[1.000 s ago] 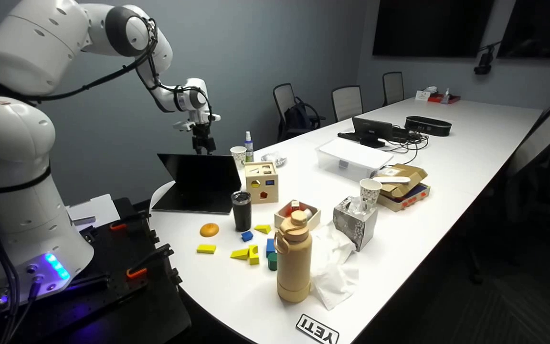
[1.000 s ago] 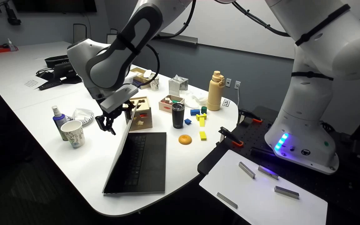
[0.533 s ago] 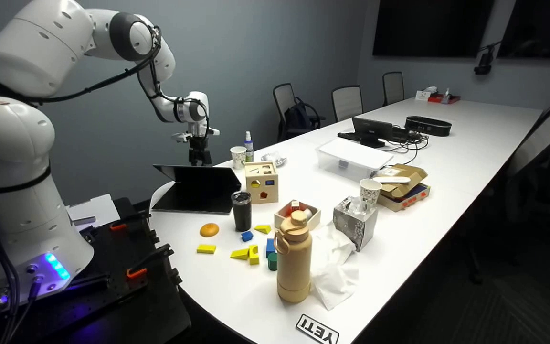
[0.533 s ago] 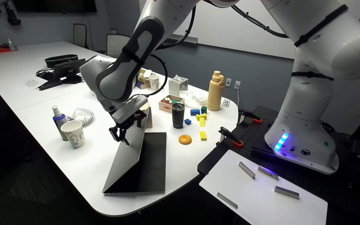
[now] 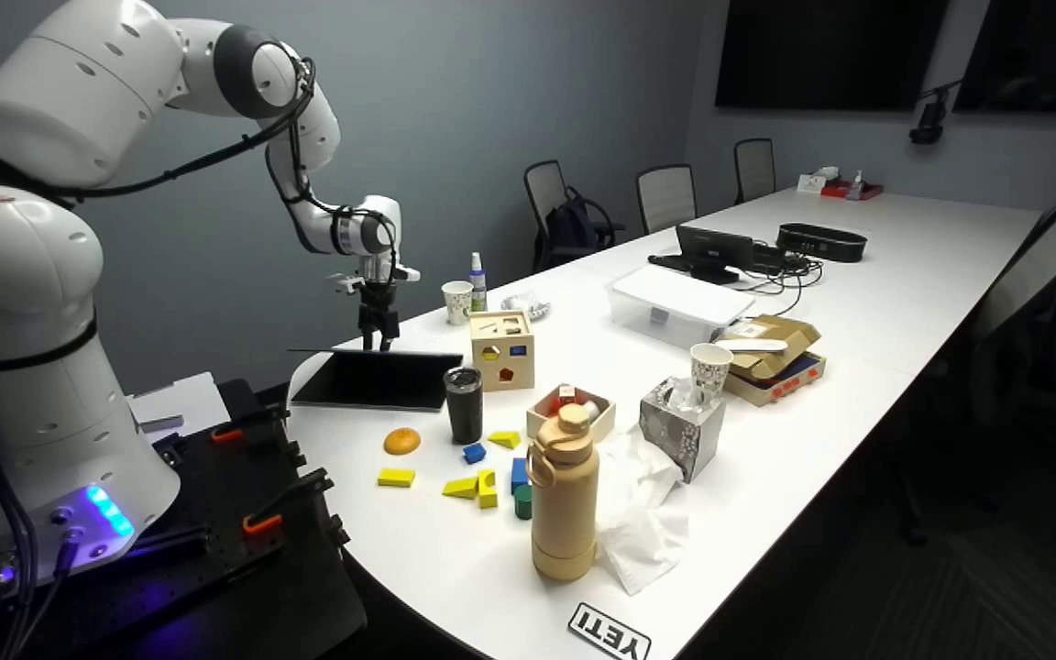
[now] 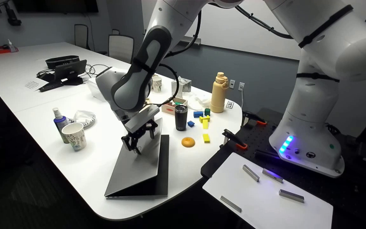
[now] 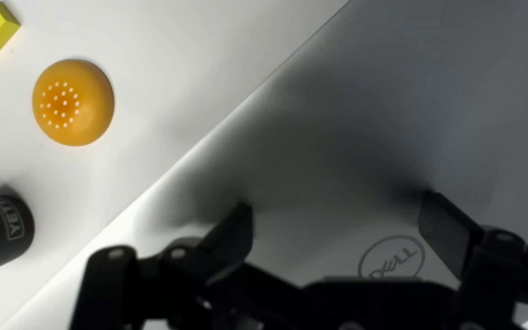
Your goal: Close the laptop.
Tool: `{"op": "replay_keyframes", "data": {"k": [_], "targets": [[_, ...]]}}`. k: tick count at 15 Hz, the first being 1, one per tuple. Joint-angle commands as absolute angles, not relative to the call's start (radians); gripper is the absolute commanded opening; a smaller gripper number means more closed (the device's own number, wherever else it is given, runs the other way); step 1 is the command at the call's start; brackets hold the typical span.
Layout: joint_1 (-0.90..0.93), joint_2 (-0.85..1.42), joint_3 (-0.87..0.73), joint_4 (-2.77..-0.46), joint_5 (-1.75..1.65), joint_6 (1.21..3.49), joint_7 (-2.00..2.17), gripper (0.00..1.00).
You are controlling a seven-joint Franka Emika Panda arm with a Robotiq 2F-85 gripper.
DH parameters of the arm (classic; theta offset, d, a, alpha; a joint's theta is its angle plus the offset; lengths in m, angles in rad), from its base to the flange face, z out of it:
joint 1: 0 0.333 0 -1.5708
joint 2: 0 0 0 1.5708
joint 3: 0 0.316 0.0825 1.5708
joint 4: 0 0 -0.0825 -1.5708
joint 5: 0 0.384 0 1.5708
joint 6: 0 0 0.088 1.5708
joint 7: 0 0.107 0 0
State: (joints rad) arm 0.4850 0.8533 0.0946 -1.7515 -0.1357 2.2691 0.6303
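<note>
The black laptop stands near the table's rounded corner, its lid tilted low over its base with a wedge-shaped gap between them. In an exterior view the dark base shows under the lid's thin edge. My gripper is open, with its two fingertips spread and touching, or very close to, the outer face of the lid. In the wrist view the fingers stand apart over the grey lid, with a Dell logo between them and nothing held. The keyboard is hidden under the lid.
A black tumbler and an orange toy stand near the laptop's front side. A wooden shape box stands beside it. A paper cup and spray bottle stand behind the lid. The table edge runs close by.
The lid has swung down from steeply raised to a low angle over the base. My gripper has moved down and over the base along with it, staying open.
</note>
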Motion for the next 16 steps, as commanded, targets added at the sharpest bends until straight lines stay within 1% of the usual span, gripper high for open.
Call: {"op": "replay_keyframes", "data": {"k": [1,4,8,16], "targets": [[0.488,0.855,0.094,-1.840,-0.113,2.388,0.625,1.00],[0.494,0.863,0.091,-1.883,-0.108,2.476,0.627,1.00],[0.489,0.833,0.094,-1.910,-0.086,2.527,0.623,1.00],[0.494,0.589,0.083,-1.970,-0.102,2.424,0.625,1.00]]}}
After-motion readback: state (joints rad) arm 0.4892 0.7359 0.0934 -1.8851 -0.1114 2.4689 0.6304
